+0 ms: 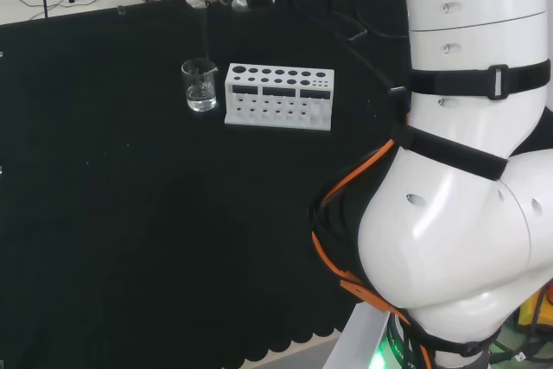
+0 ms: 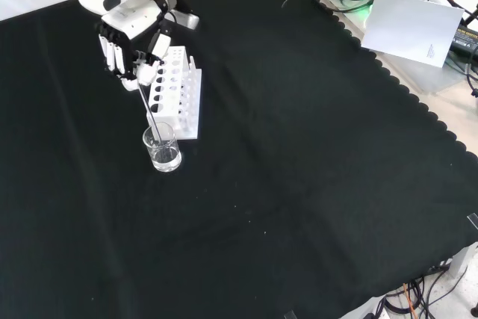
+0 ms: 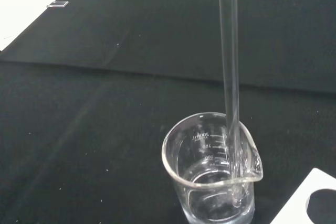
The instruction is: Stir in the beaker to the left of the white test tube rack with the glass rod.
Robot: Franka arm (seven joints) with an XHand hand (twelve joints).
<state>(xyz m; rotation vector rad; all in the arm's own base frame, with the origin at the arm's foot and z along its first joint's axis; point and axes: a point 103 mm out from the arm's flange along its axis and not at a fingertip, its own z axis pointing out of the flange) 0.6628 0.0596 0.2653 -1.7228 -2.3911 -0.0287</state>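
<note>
My hand point(image 2: 131, 54), fingers curled round the rod point(image 3: 229, 77), has its tip in the beaker point(image 3: 212, 174); next I must circle it gently.

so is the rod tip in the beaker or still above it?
In. The glass rod passes the beaker rim, its tip near the bottom, in clear liquid.

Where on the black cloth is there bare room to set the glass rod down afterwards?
Crowded: clear glass beaker beside white test tube rack, under the hand holding the glass rod. Bare: black cloth right of them in the front view, to its scalloped edge.
</note>
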